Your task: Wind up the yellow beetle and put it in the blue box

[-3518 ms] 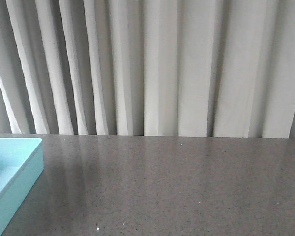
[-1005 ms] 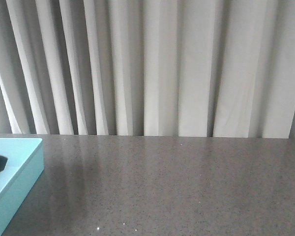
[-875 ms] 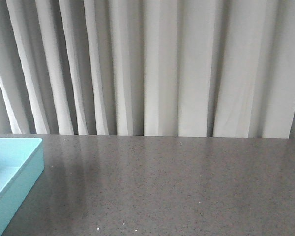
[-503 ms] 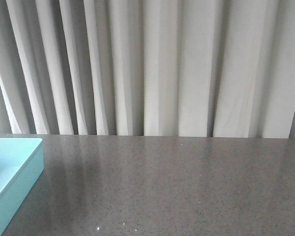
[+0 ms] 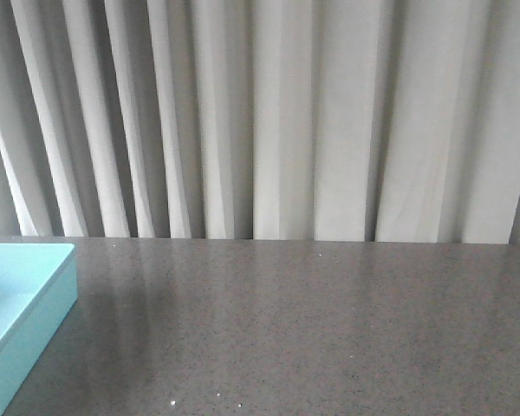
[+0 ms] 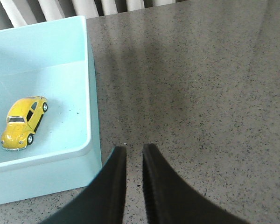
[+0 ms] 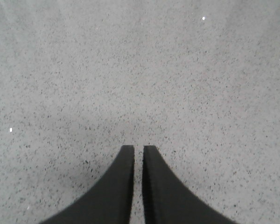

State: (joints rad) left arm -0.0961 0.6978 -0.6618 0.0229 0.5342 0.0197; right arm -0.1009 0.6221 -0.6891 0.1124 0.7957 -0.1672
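One yellow beetle [image 6: 24, 122] lies in blue box [image 6: 90, 93], apart from closed, empty left tool [image 6: 134, 154].

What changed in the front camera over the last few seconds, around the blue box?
A dark shape, likely the left arm's gripper, showed over the blue box at the left edge earlier, shrank, and is now gone from that view. The left gripper now sits outside the box with nothing between its fingers, and the yellow beetle lies inside. The box, the table and the curtain are unchanged.
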